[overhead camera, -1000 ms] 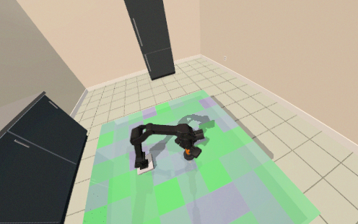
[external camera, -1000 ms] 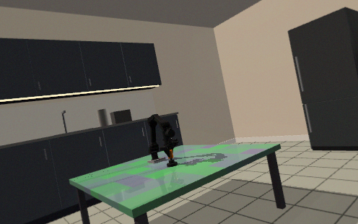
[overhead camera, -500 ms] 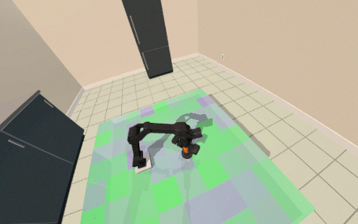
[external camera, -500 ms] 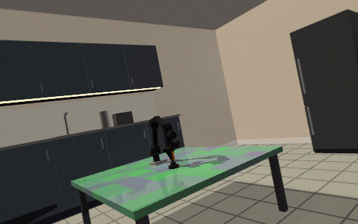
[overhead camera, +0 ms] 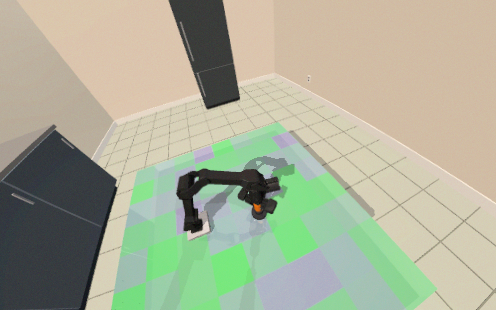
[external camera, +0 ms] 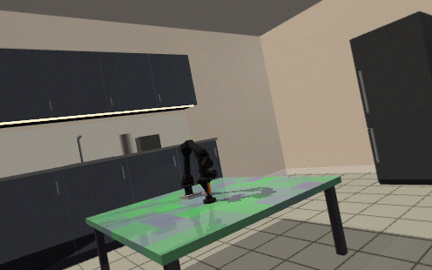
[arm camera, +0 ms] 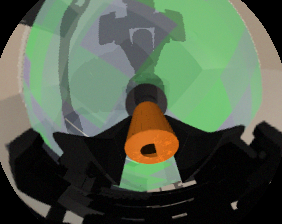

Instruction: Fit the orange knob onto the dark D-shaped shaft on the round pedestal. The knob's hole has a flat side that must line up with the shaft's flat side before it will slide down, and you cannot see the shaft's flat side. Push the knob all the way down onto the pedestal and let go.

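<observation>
The orange knob (overhead camera: 257, 207) (external camera: 209, 189) (arm camera: 151, 122) is upright between the fingers of my gripper (overhead camera: 257, 204) (external camera: 208, 185) (arm camera: 147, 118), which is shut on it. The wrist view shows the knob's near end, with a dark hole that has a straight edge. The knob's far end is over the dark round pedestal (overhead camera: 259, 216) (external camera: 210, 200) (arm camera: 133, 100). The shaft cannot be made out, and neither can its flat side. I cannot tell whether the knob touches the shaft or how far down it is.
The arm's pale base plate (overhead camera: 204, 231) (external camera: 188, 197) is on the green and grey patchwork table (overhead camera: 300, 280) (external camera: 151, 244), to the left of the pedestal. Dark shadows of the arm fall across the table. Dark cabinets and a tall fridge stand beyond the table.
</observation>
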You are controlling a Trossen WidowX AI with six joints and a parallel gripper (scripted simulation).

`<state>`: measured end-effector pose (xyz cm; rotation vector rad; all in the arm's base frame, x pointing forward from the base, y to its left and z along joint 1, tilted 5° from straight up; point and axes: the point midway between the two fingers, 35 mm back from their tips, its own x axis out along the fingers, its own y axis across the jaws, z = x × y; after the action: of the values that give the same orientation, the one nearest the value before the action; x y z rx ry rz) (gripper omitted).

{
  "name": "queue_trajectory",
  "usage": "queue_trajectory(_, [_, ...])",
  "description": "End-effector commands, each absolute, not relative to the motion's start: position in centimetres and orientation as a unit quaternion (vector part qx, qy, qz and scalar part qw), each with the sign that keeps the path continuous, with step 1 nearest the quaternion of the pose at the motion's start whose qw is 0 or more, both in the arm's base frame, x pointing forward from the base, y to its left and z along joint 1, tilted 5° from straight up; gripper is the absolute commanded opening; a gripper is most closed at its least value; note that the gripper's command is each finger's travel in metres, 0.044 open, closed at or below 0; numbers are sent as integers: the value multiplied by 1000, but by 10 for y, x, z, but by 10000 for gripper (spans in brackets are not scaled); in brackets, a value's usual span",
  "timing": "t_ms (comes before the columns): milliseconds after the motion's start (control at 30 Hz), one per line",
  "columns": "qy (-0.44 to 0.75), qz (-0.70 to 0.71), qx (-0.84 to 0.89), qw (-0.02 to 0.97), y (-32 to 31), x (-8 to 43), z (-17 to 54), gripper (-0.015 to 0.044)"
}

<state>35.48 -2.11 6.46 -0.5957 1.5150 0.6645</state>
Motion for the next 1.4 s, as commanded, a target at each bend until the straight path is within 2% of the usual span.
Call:
queue_trajectory(0, [662, 292, -264, 638, -21, 354, 64, 0])
queue_trajectory(1367, [628, 359, -329, 607, -22, 355, 65, 0])
